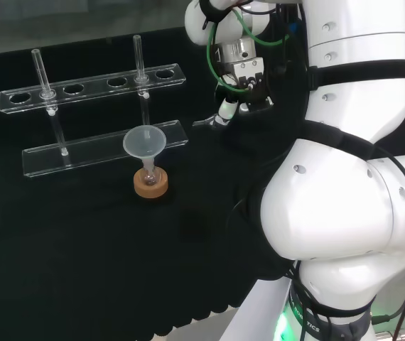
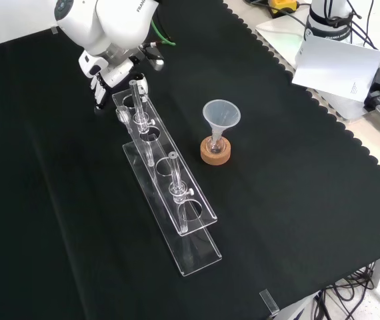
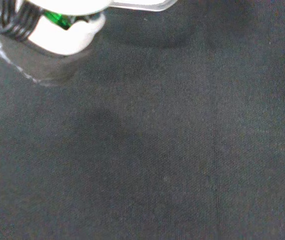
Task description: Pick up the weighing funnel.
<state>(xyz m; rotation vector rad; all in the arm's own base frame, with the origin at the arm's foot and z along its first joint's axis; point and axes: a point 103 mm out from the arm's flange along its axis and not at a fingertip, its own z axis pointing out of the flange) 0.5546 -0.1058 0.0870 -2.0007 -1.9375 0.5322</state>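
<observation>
Weighing funnel [image 1: 205,122] is seen right at the hand [image 1: 245,89], beside the rack [image 1: 103,153] end. Hold can't be told. Risk: rack could be clipped or the funnel dropped, since clearance is tight.

Matt black cloth [image 2: 310,200], glossy clear rack [image 2: 200,257], cork ring [image 2: 215,158].

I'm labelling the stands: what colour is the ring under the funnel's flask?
Light brown; it is a cork ring, and it shows best in the front view.
</observation>
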